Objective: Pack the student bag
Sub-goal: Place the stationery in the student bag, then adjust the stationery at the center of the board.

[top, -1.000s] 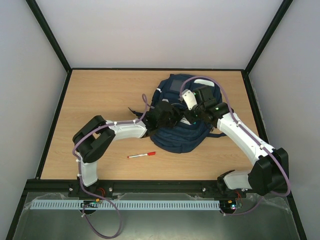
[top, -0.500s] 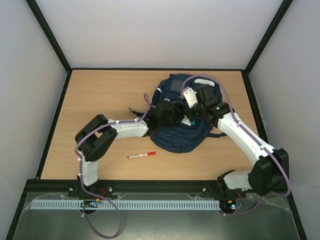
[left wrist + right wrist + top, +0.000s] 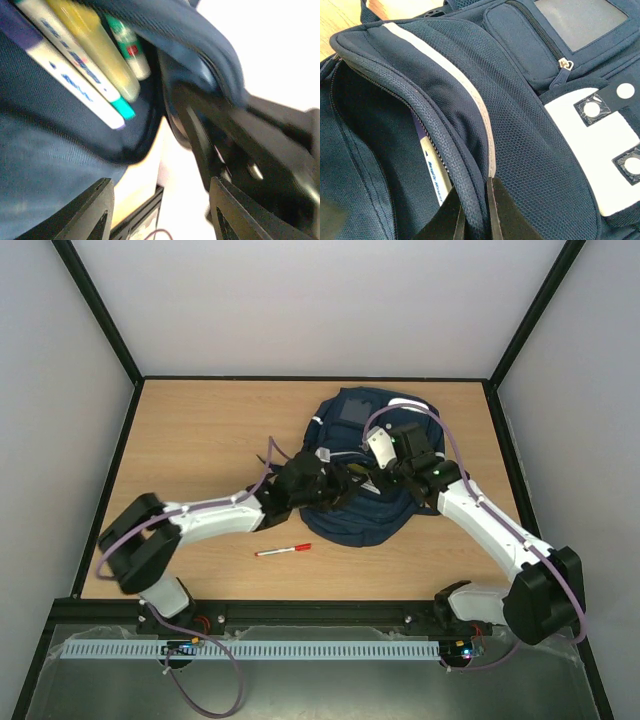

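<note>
A light-brown wooden table (image 3: 200, 440) carries everything. Just off its centre, toward 2 o'clock, lies the large navy-blue fabric student bag (image 3: 365, 520), with its front panel facing up and its main opening toward 9 o'clock.

On that panel the right wrist view shows a big white patch (image 3: 570, 130) with dark square tabs that each hold a white dot. At the patch's 12 o'clock is a grey see-through window (image 3: 580, 20). A pale reflective strip (image 3: 445, 65) runs along the mesh flap, and a small metal zip pull (image 3: 564, 65) sits beside the patch. No brand name shows on any of these.

The right gripper (image 3: 475, 197) sits at the bag's 3 o'clock side. Its two dark fingers are pinched together on the corded zip rim and hold the mouth of the bag open. The left gripper (image 3: 160, 197) is at the bag's 9 o'clock edge by the opening, with its fingers spread apart and nothing between them.

Several things lie inside the opening:
- a white marker with blue print and a teal end (image 3: 80, 60)
- a second white marker with a violet band (image 3: 55, 65)
- a yellow highlighter (image 3: 95, 50)
- a green-capped tube with a red label (image 3: 129, 47)

The print on all of them is too blurred to read. The blue lettering on the marker seen from the right wrist is also too small to make out.

A thin white pen with a red cap (image 3: 283, 550) lies on the table at the bag's 8 o'clock, apart from it.
</note>
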Tool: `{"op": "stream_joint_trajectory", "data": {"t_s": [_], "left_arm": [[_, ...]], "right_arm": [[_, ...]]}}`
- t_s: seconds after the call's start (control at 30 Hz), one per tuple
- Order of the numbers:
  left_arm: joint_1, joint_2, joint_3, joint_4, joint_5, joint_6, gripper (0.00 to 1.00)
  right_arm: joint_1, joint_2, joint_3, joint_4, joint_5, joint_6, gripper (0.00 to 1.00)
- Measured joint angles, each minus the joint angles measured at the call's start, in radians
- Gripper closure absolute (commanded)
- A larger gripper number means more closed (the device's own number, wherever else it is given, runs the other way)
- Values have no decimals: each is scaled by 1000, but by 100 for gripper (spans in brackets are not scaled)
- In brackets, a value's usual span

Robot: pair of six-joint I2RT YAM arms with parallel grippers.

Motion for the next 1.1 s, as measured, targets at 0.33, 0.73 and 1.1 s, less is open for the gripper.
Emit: {"op": "stream_joint_trajectory", "data": {"t_s": [0.33, 0.73, 1.1], "left_arm": [[-19, -393, -169, -315, -90, 232, 41], [9, -671, -468, -597, -272, 69, 44], [9, -666, -508, -669, -299, -120, 46]], "right_arm": [[-1, -32, -82, 72, -30, -1, 99], [-1, -9, -149, 105, -88, -26, 99], [-1, -8, -156, 106, -92, -43, 99]]}}
